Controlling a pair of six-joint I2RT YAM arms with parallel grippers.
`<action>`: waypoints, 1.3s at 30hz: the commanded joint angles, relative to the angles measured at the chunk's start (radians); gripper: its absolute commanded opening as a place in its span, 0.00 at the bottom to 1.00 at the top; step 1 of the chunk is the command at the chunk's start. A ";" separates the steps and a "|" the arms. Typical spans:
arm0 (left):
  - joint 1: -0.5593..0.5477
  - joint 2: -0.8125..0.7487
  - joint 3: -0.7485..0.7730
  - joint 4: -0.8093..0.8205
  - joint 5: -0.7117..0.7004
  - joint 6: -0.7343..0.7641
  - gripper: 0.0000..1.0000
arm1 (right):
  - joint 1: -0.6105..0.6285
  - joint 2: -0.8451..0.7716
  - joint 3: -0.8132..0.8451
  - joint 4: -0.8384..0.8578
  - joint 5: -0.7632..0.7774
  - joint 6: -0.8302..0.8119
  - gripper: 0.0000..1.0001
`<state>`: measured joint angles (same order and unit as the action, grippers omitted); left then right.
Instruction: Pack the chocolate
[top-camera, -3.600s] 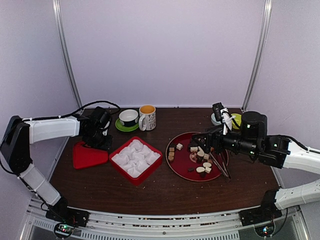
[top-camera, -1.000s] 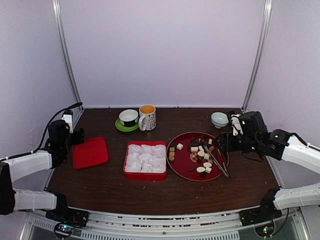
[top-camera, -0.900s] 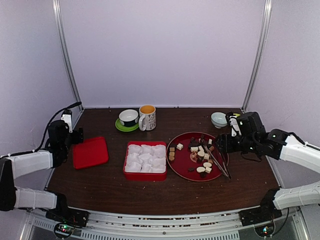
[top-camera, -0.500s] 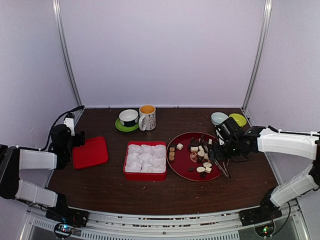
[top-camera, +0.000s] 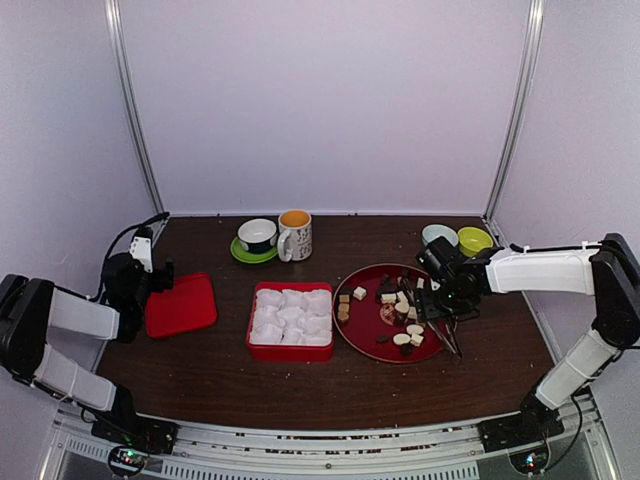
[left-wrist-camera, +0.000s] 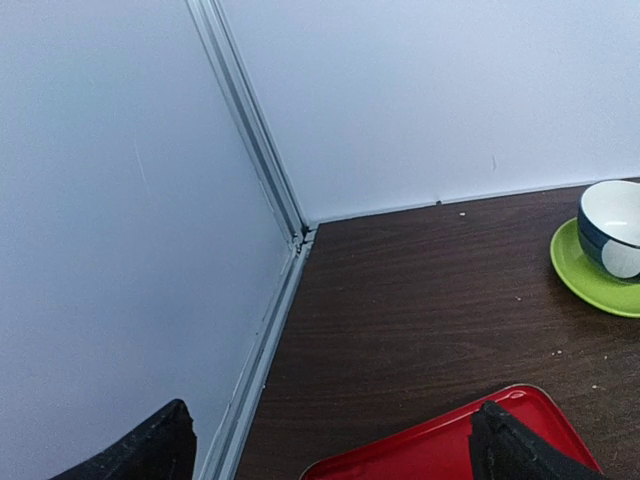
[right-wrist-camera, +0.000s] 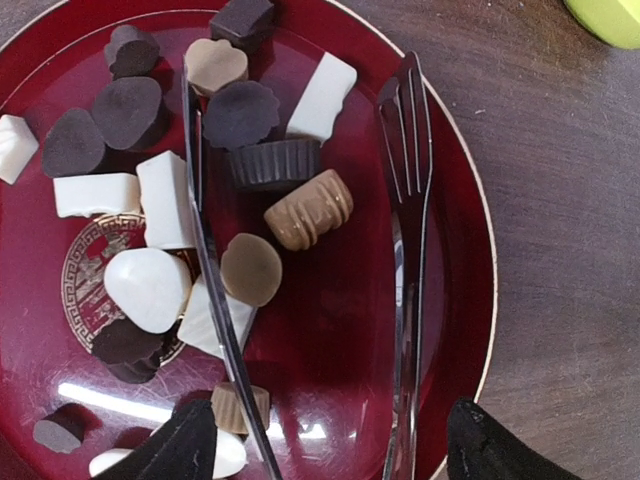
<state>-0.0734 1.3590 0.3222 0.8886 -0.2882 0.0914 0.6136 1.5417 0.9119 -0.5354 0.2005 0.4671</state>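
Observation:
The chocolate (right-wrist-camera: 250, 268), in dark, tan and white pieces, lies on a round red plate (right-wrist-camera: 340, 350), seen mid-right from above as chocolate (top-camera: 400, 305) on the plate (top-camera: 365, 335). Metal tongs (right-wrist-camera: 405, 250) lie across the plate with their two arms spread. My right gripper (right-wrist-camera: 335, 445) hovers low over the plate's right part (top-camera: 432, 300), open, its fingers outside both tong arms and holding nothing. A red box (top-camera: 290, 350) holds white paper cups (top-camera: 290, 318). My left gripper (left-wrist-camera: 335, 450) stands open and empty at the left edge of the red lid (left-wrist-camera: 450, 450).
The red lid (top-camera: 182, 303) lies flat left of the box. A mug (top-camera: 295, 233) and a cup on a green saucer (top-camera: 257, 237) stand at the back. A pale bowl (top-camera: 437, 235) and a green bowl (top-camera: 473, 240) sit behind the plate. The left wall (left-wrist-camera: 120, 250) is close.
The right arm has swung left and down over the plate and the tongs. The box, earlier set diagonally, now sits square. The left arm has drawn back to the lid's left edge.

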 joint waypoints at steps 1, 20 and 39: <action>0.016 0.004 0.012 0.072 0.032 0.006 0.98 | -0.015 0.039 0.006 0.043 -0.019 0.022 0.78; 0.073 0.064 -0.020 0.179 0.174 -0.012 0.98 | -0.029 0.089 -0.026 0.136 -0.074 0.008 0.59; 0.073 0.063 -0.020 0.177 0.175 -0.012 0.98 | -0.028 -0.126 -0.121 0.194 -0.066 -0.043 0.44</action>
<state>-0.0063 1.4174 0.3077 1.0019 -0.1261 0.0834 0.5884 1.5002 0.8242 -0.3698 0.1387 0.4500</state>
